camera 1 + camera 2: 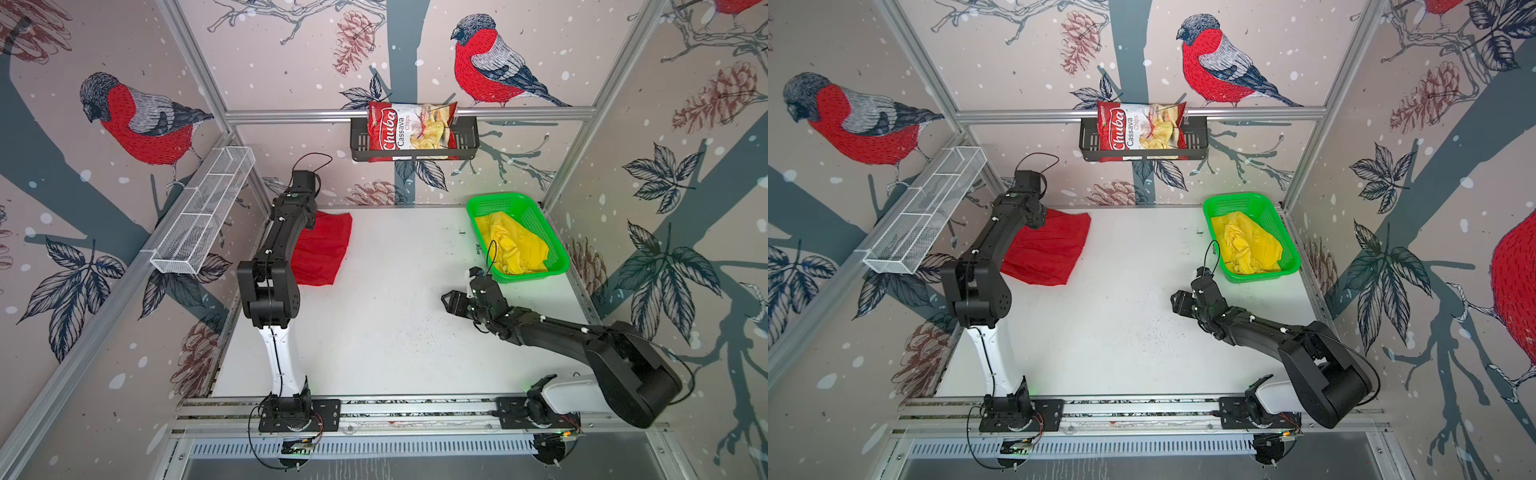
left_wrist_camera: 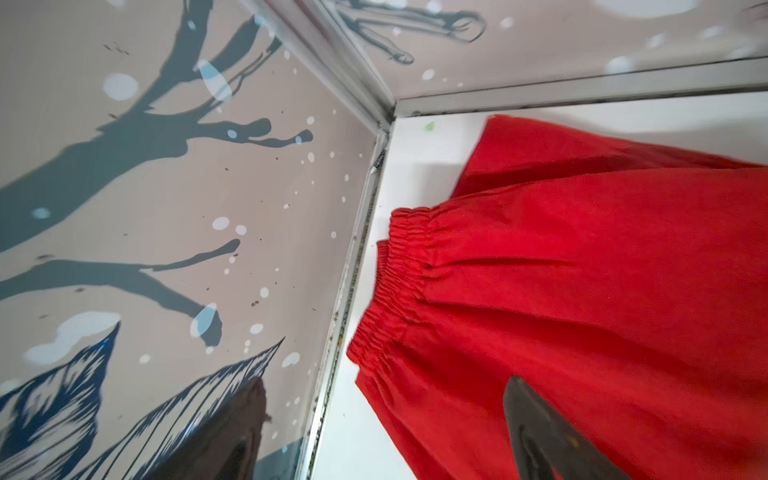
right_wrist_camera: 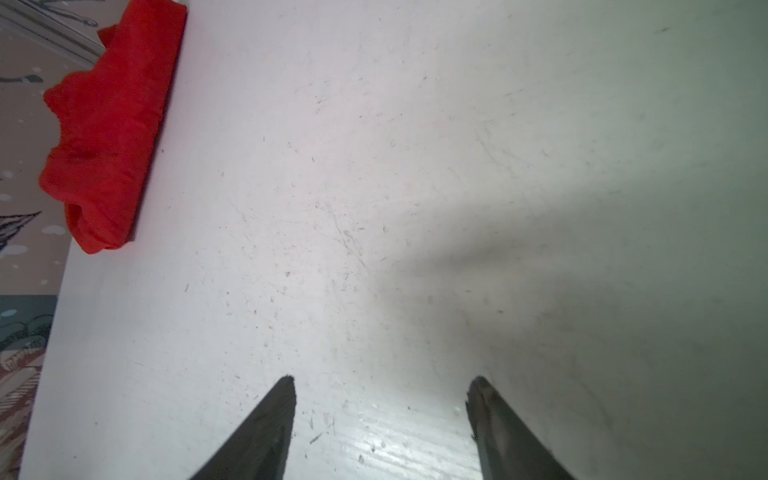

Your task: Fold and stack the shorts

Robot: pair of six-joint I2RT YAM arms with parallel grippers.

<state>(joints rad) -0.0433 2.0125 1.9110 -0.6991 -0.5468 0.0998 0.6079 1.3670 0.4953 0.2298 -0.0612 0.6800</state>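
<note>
The red shorts [image 1: 322, 249] [image 1: 1050, 249] lie folded flat at the table's far left, elastic waistband [image 2: 399, 266] towards the side wall. My left gripper [image 2: 386, 382] hovers over their waistband end. It is open, one finger [image 2: 536, 428] over the cloth and the other [image 2: 232, 436] by the wall, holding nothing. In both top views its wrist [image 1: 295, 203] hides the fingers. The yellow shorts [image 1: 515, 245] [image 1: 1250, 245] sit crumpled in the green basket [image 1: 498, 200] [image 1: 1237, 199]. My right gripper [image 1: 448, 300] [image 1: 1177, 301] [image 3: 382, 380] stands open over bare table, near the basket's front corner.
A red chips bag [image 1: 411, 131] rests in a black rack on the back wall. A white wire shelf [image 1: 203, 212] juts from the left wall above the left arm. The metal corner frame [image 2: 374, 124] is close to the left gripper.
</note>
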